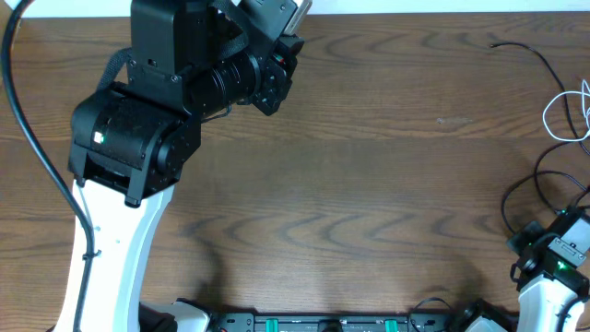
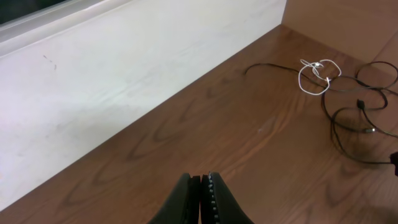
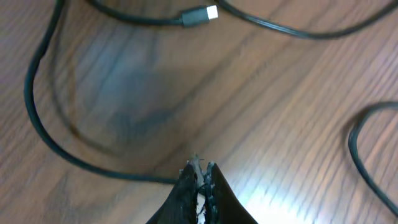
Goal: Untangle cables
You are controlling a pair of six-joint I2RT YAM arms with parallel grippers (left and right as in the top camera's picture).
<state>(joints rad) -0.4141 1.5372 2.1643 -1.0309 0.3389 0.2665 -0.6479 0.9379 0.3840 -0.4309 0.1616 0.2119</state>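
Note:
The cables lie at the table's right edge: a white loop (image 1: 564, 115) (image 2: 316, 77) among black cords (image 1: 542, 192) (image 2: 356, 111). My left gripper (image 1: 279, 63) (image 2: 202, 182) is shut and empty, high over the middle of the table's far side, well away from them. My right gripper (image 3: 200, 168) is low over the wood at the lower right, its arm (image 1: 556, 266) beside the black loops. It is shut, and a black cable (image 3: 43, 134) curves in from the left and ends at its jaws. A black plug with a silver tip (image 3: 200, 15) lies beyond it.
A pale wall (image 2: 106, 74) runs along the table's far edge. Another black cord (image 3: 367, 155) loops at the right of the right wrist view. A thick black arm wire (image 1: 32, 148) hangs at the left. The table's right edge is near the cables.

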